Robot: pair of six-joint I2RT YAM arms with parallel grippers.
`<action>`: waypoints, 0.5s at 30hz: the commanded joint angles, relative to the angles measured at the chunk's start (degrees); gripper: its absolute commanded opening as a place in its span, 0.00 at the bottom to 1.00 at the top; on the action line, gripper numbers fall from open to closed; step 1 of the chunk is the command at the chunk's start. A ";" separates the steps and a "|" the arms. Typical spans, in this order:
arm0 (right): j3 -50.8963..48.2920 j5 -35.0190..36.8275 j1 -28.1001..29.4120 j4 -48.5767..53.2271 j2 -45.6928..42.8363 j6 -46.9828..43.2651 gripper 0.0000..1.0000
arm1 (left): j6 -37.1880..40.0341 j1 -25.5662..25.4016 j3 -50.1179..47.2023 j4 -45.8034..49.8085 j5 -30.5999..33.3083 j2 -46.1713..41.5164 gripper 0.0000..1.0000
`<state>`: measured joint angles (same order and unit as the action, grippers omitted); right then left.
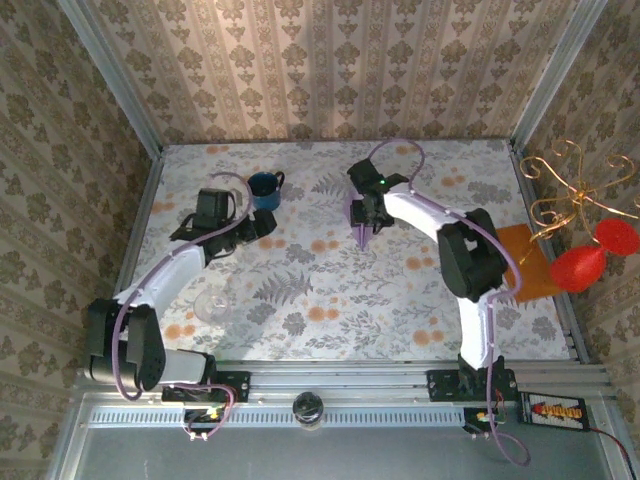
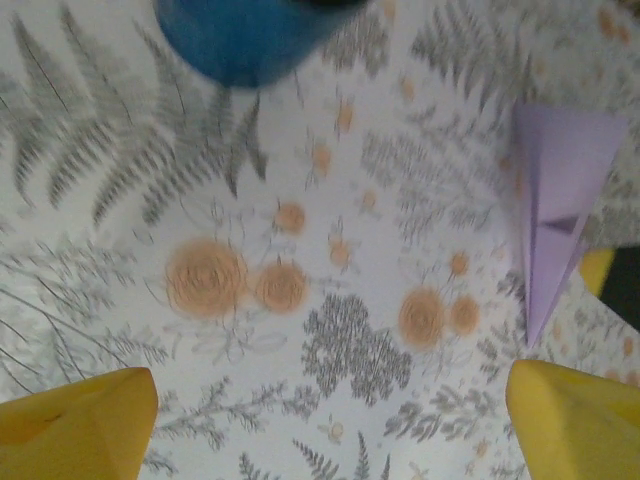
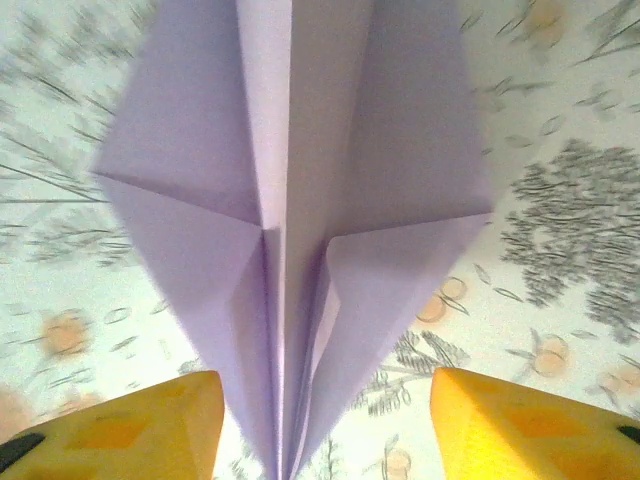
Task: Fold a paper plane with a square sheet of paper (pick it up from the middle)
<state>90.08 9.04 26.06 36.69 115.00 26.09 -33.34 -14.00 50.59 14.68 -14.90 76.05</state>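
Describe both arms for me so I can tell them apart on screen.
They match: left arm and right arm have white links, black joints, looping lilac cables. Left gripper and right gripper have yellow fingers. A green light glows near the right wrist.

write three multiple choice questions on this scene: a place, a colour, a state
1. Where is the blue mug? A beside the left gripper; B at the near edge; C on the floor
2. What colour is the paper plane? A green; B pale lilac; C white
3. How is the left gripper? A shut on the plane; B shut on the mug; C open, holding nothing
Answers: A, mug close by it in the top view; B, lilac in both wrist views; C, fingers wide apart, nothing between.
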 commanded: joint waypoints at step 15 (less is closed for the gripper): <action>-45.26 27.12 -2.16 -30.67 -43.71 -5.61 1.00 | 13.34 8.50 -12.92 -9.05 32.34 -17.82 0.98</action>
<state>48.77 25.65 25.08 12.73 76.01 22.37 -24.64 -6.57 39.81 9.15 7.73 59.68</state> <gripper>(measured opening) 0.995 0.982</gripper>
